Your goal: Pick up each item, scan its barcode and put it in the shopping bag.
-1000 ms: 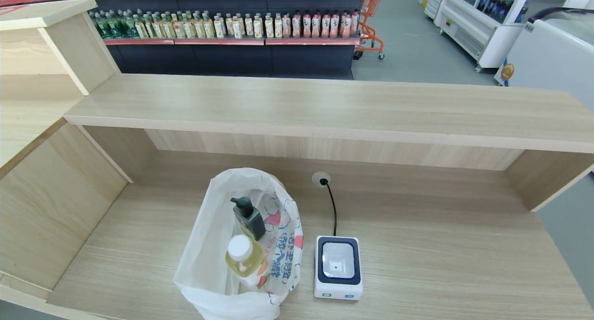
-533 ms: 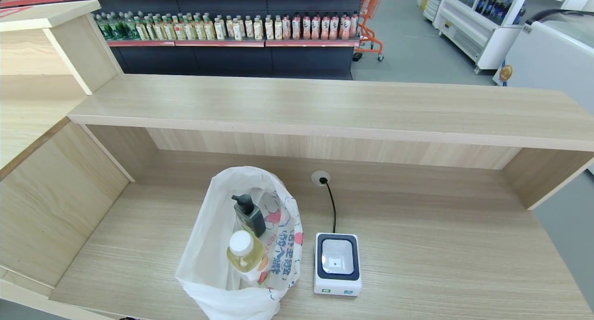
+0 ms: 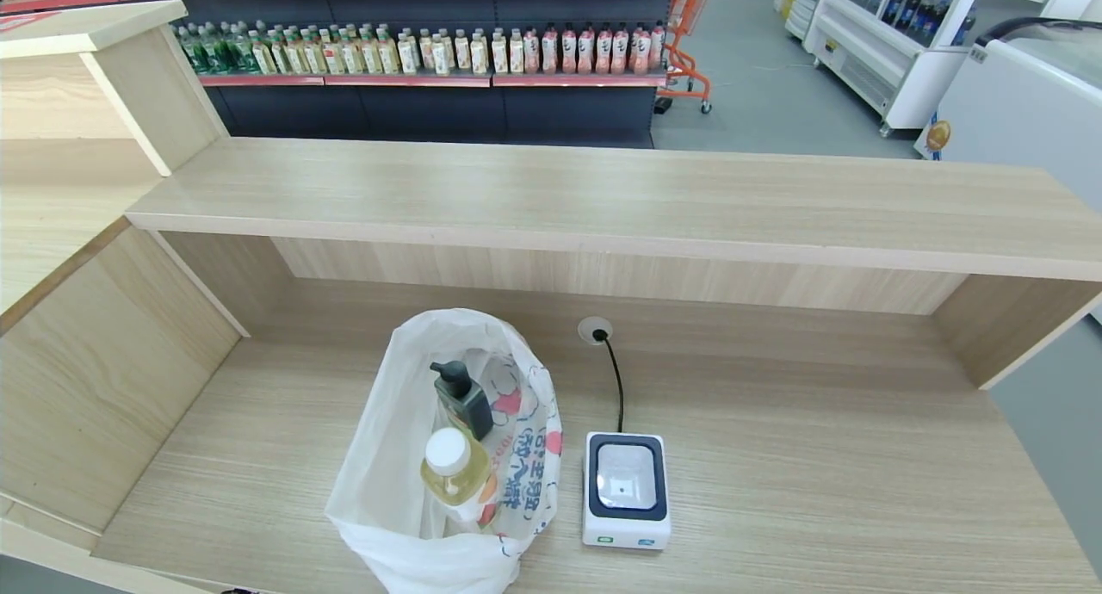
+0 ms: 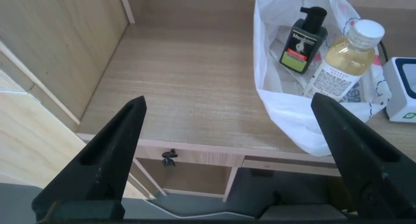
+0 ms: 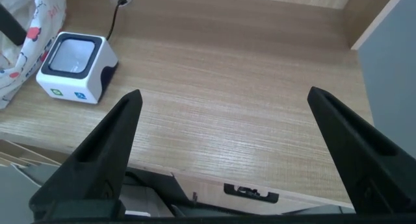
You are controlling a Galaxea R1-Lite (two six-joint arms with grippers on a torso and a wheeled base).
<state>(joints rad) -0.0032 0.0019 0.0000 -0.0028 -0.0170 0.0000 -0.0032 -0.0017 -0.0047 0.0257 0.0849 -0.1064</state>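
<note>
CHECKOUT COUNTER: a white plastic bag (image 3: 379, 465) stands open on the wooden desk (image 3: 818, 473), just left of the scanner (image 3: 626, 489) and close beside it. Two items sit inside the bag, close together. A dark pump bottle (image 3: 462, 400) leans toward the back, and a drink bottle (image 3: 456, 478) of pale yellow liquid with a white cap is nearer the front. The bag's right wall carries red and blue print.

The scanner, a white box with a dark-framed window facing up, lies flat near the desk's front edge. Its black cable (image 3: 616, 387) runs back to a round port (image 3: 595, 329) in the desktop.

The left gripper (image 4: 227, 102) hangs by the desk's front edge, its two dark fingers (image 4: 107, 162) spread wide with nothing between them. The bag and both bottles lie ahead of it. The right gripper (image 5: 224, 93) hangs likewise by the front edge on the scanner's side, its fingers (image 5: 351, 146) wide apart and holding nothing.

A raised ledge (image 3: 603, 198) runs across behind the desk. Beyond it, shelves (image 3: 430, 77) hold a row of bottled drinks, an orange cart (image 3: 689, 60) stands at the aisle end, and white freezers (image 3: 887, 60) line the far right
</note>
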